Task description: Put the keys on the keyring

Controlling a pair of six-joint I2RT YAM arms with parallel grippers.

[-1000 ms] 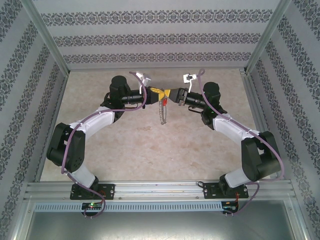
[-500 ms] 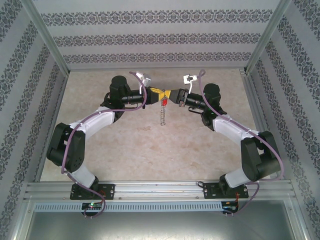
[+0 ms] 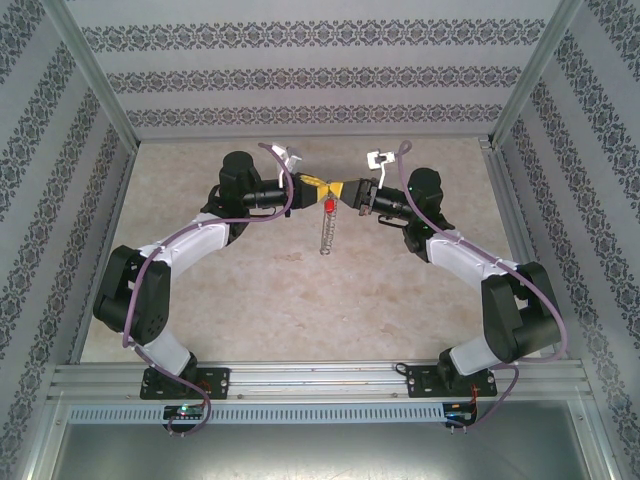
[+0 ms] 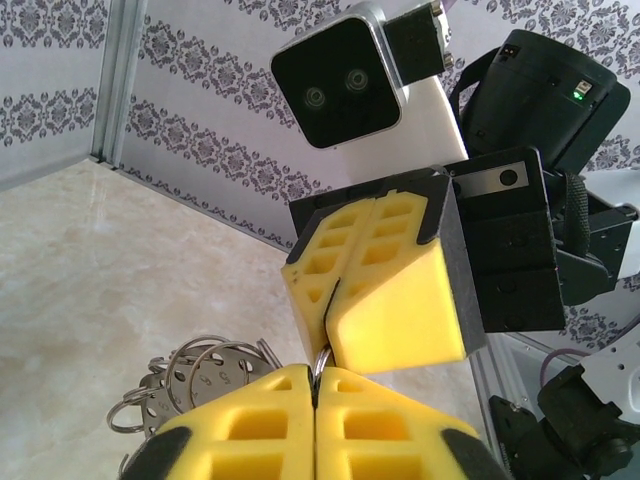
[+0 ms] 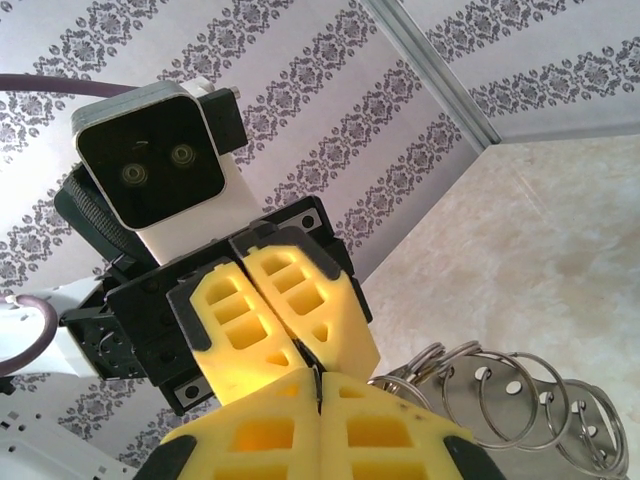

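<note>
Holding both hands nose to nose above the far middle of the counter [image 3: 300, 310], I have my left hand [image 4: 315, 420] with its yellow pads pressed together on what looks like a thin wire of the keyring [image 3: 323, 232]. My right hand [image 5: 320, 430] is squeezed closed too, tip against tip with the other. What it nips I cannot tell, because the seam is too tight to read. The keyring hangs from the meeting point as a chain of silvery loops, down toward the counter. The key [image 3: 328, 205], red head bright, sits just under the junction at the top of that chain. Whether it is threaded on or merely caught there, I cannot say.

My worry is the grip itself. Each hand has only the very tips of its pads on thin, slick wire, so a small twist or push between them could squirt it free. If either hand lets go before the key is truly on, I expect it to drop. A piece that tiny, lying flat, would be hard to pick up again. The dangling chain can also swing and tug sideways.
</note>
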